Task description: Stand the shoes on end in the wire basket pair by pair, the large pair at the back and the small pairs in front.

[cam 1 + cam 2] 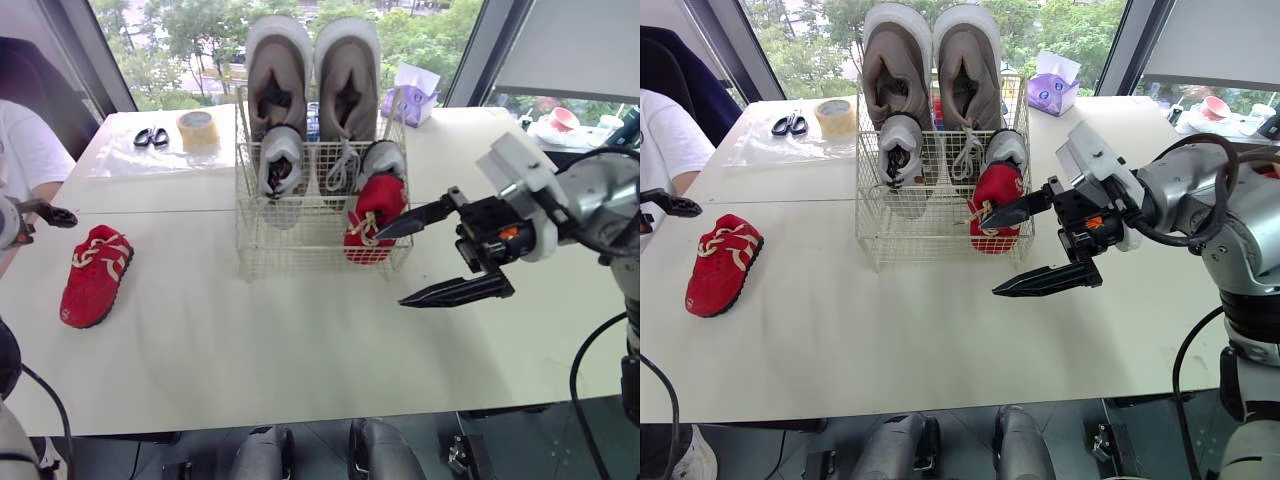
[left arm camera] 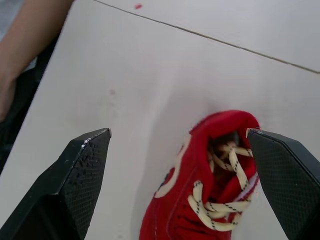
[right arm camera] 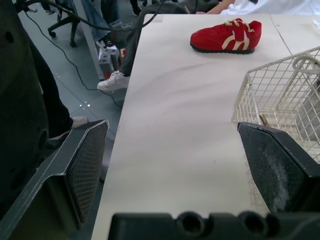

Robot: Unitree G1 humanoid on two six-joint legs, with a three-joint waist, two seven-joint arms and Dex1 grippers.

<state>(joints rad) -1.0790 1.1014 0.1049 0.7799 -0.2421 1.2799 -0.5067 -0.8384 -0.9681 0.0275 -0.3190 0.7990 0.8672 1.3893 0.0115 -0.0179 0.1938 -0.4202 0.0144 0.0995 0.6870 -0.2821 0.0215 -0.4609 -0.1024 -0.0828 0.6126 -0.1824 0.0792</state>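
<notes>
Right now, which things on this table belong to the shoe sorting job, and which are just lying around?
Job:
wire basket
large grey pair at its back
small grey shoes in front
basketed red shoe
loose red shoe outside it

Lying about:
scissors
tape roll
purple tissue pack

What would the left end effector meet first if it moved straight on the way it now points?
Probably the red shoe lying on the table: it sits right ahead of the left end effector, between its open fingers, though the depth is hard to judge.
</notes>
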